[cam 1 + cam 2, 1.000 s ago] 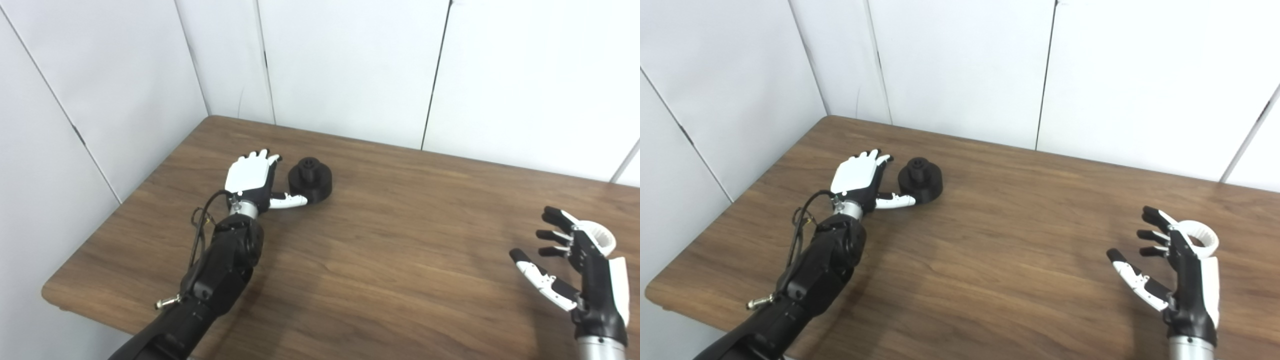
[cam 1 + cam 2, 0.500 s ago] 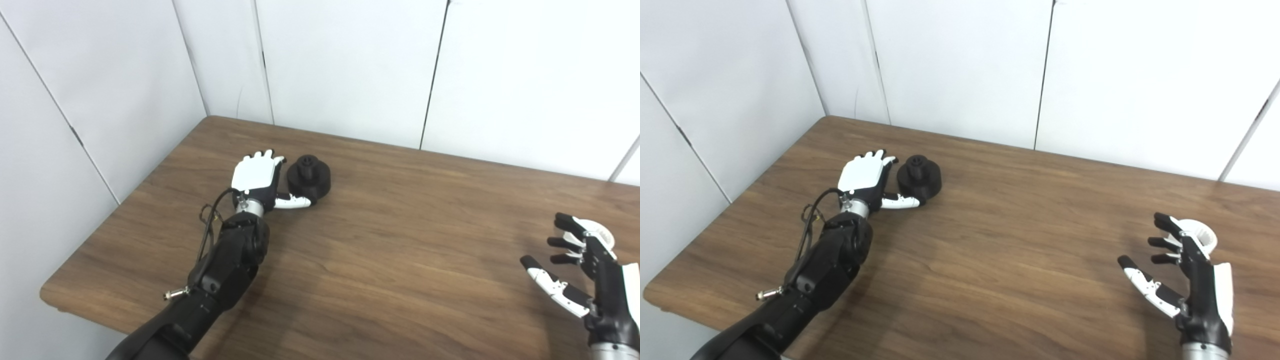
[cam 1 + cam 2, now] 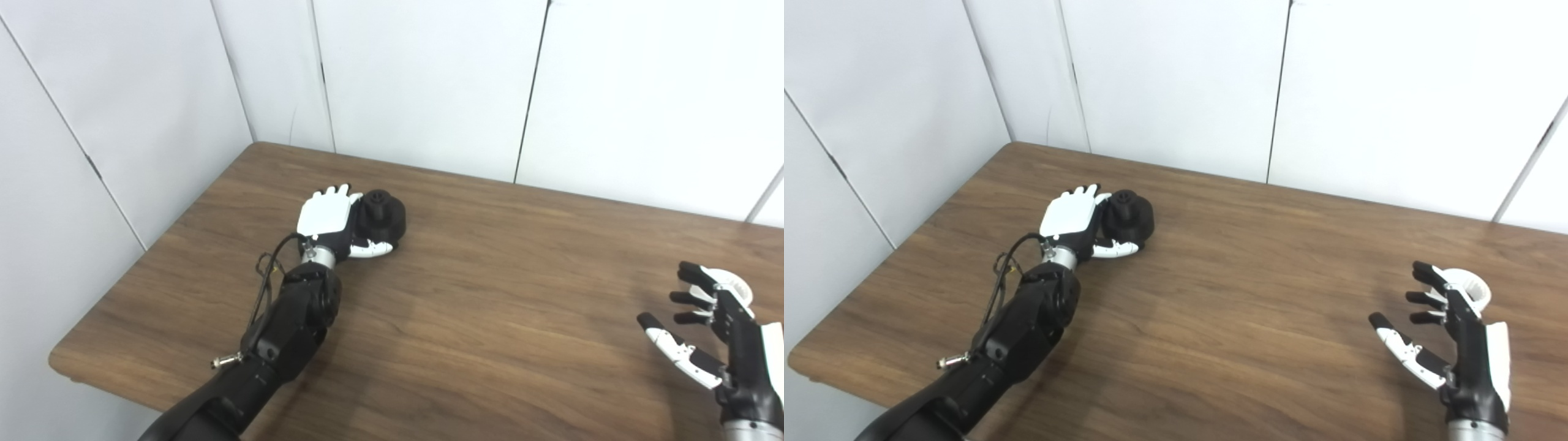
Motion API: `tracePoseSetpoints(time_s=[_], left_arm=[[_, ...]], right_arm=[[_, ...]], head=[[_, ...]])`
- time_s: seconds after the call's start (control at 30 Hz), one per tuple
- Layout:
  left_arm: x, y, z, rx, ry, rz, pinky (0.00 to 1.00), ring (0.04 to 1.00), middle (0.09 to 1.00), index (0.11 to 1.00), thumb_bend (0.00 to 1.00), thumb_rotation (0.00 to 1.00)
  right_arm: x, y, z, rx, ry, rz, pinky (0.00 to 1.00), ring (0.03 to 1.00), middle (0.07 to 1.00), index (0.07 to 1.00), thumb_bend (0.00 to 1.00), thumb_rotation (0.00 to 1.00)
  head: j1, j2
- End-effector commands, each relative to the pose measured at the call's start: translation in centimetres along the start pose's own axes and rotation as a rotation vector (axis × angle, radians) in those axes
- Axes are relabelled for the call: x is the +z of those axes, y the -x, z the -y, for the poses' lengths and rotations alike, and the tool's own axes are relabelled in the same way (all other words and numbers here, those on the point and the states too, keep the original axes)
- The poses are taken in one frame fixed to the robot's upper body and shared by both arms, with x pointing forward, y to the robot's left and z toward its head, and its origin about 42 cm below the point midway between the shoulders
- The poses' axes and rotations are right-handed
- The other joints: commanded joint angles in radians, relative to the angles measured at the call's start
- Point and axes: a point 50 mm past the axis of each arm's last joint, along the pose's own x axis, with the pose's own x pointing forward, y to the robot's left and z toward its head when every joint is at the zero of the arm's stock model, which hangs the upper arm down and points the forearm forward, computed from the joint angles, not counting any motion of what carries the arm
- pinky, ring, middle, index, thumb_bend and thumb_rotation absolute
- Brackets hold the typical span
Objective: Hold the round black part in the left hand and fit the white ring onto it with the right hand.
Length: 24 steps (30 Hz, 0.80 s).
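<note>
A wood-grain table [image 3: 465,318] is sitting in a corner of white wall panels [image 3: 422,79], its far edge running along the back wall and its left edge close to the side wall. The middle of the top is lying bare between the two arms. Near the far left corner the black part [image 3: 384,222] is resting on the table, with the left hand [image 3: 334,223] pressing against its side, thumb under its near edge, fingers not clearly wrapping it. At the near right edge the right hand [image 3: 719,331] is hovering with fingers spread, holding nothing; the ring [image 3: 732,288] is lying just behind its fingertips
</note>
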Motion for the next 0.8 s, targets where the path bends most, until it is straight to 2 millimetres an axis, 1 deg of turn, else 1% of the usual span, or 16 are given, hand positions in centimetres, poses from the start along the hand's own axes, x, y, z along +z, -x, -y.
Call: tracePoseSetpoints(time_s=[0.0,0.03,0.1,0.13,0.2,0.6,0.77], left_arm=[[1.2,-1.35,-2.24,0.1,0.072,0.027,1.0,1.0,1.0,0.807,0.99,0.56],[1.21,-1.37,-2.18,0.115,0.11,0.022,1.0,1.0,1.0,0.761,0.95,0.47],[1.12,-1.47,-1.97,0.141,0.152,0.016,1.0,1.0,1.0,0.712,0.89,0.37],[1.06,-1.53,-1.87,0.152,0.158,0.015,1.0,1.0,1.0,0.694,0.87,0.33],[0.98,-1.59,-1.71,0.164,0.162,0.012,1.0,1.0,1.0,0.673,0.85,0.29],[1.32,-1.65,-1.38,0.186,0.177,0.018,1.0,1.0,1.0,0.625,0.85,0.27],[1.38,-1.67,-1.43,0.19,0.183,0.021,1.0,1.0,1.0,0.618,0.85,0.26]], right_arm=[[-0.65,0.48,1.42,-0.008,0.056,0.001,0.55,0.687,0.796,0.788,0.61,0.21],[-0.63,0.5,1.43,-0.009,0.059,0.0,0.55,0.685,0.794,0.788,0.61,0.21],[-0.6,0.54,1.47,-0.01,0.064,-0.002,0.55,0.684,0.794,0.788,0.61,0.21],[-0.55,0.56,1.5,-0.011,0.066,-0.005,0.55,0.684,0.793,0.787,0.61,0.2],[-0.47,0.6,1.59,-0.012,0.064,-0.005,0.55,0.684,0.793,0.786,0.61,0.18],[-0.45,0.51,1.84,-0.012,0.054,-0.009,0.56,0.694,0.8,0.789,0.6,0.17],[-0.49,0.34,1.93,-0.013,0.066,-0.003,0.55,0.686,0.796,0.789,0.6,0.19]], head=[[0.001,0.001],[0.001,0.002],[-0.001,0.003],[-0.002,0.004],[-0.004,0.006],[-0.002,0.011],[-0.002,0.012]])
